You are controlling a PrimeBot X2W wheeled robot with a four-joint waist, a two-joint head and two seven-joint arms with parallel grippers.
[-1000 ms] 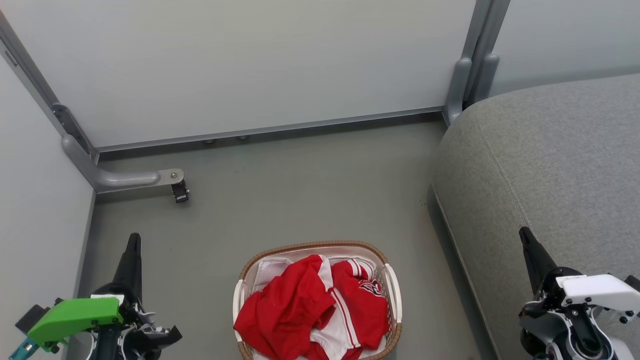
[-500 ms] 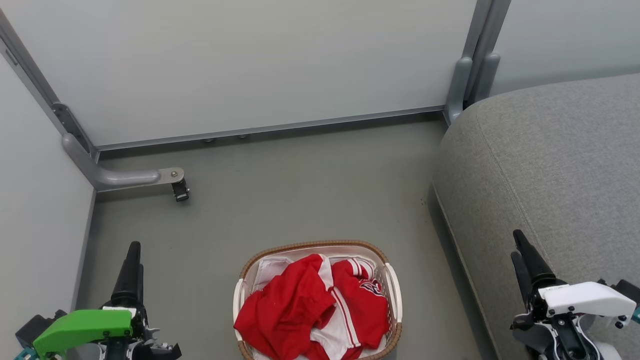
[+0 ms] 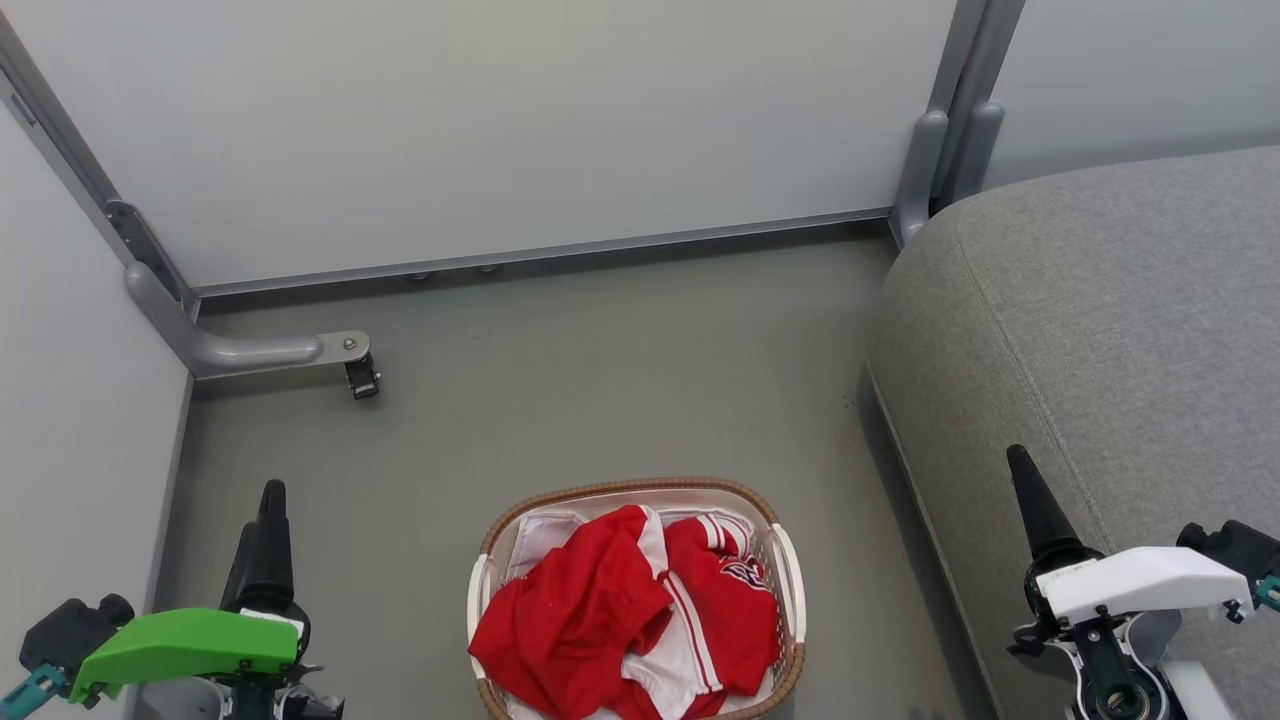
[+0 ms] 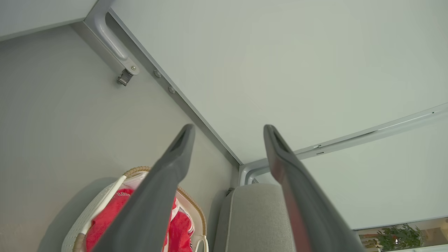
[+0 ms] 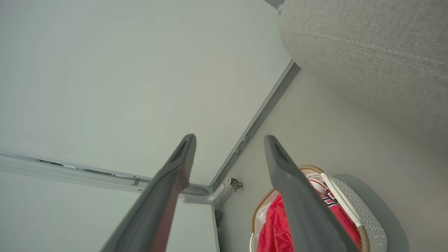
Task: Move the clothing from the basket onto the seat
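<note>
Head view: one basket [image 3: 620,488] holds two red garments, the clothing [image 3: 590,620], with one seat [image 3: 1100,330] to its right.

Left wrist view: the left gripper [image 4: 227,129] gapes wide, well apart from the basket.

Right wrist view: the right gripper [image 5: 229,138] is likewise wide. A pinch might snag both garments or tip the basket.

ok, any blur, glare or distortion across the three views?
Head view: even soft light, sharp, no glare, shadow strip along the seat base. Left wrist view: left gripper looms large and soft-edged, background sharp. Right wrist view: right gripper equally soft, seat weave crisp, basket throws a diffuse shadow.
</note>
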